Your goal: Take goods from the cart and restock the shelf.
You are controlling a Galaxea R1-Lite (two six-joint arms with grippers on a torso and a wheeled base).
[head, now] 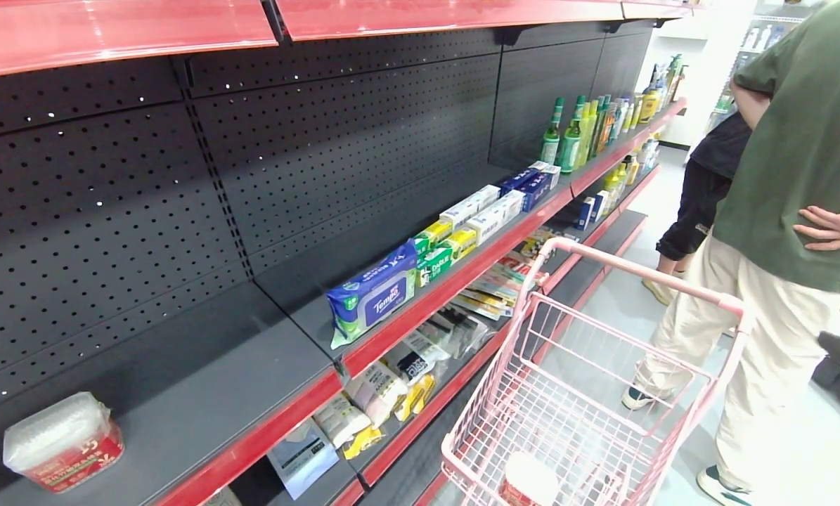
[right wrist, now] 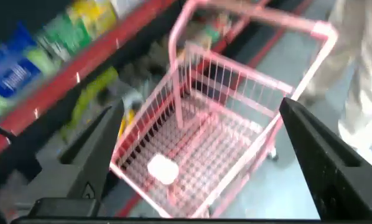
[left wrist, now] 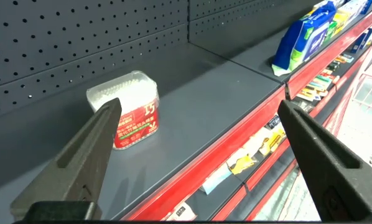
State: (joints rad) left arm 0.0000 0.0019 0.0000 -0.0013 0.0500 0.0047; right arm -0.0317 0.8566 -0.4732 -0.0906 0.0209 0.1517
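A clear plastic tub with a red label (head: pixel 61 439) (left wrist: pixel 125 109) stands on the dark grey shelf board (head: pixel 202 400) (left wrist: pixel 223 106) at the near left. My left gripper (left wrist: pixel 198 168) hovers in front of that tub, open, with nothing between its fingers. A pink wire cart (head: pixel 602 393) (right wrist: pixel 236 124) stands in the aisle beside the shelf. A round white-lidded container (head: pixel 528 481) (right wrist: pixel 163 169) lies on the cart's floor. Short of the cart, pointing toward it, is my right gripper (right wrist: pixel 204 162), open and holding nothing.
Farther along the same shelf board stand a blue wipes pack (head: pixel 372 292) (left wrist: pixel 307 31), rows of toothpaste boxes (head: pixel 476 214) and green bottles (head: pixel 567 137). Lower shelves (head: pixel 391 393) hold several small packs. A red shelf (head: pixel 124 31) overhangs above.
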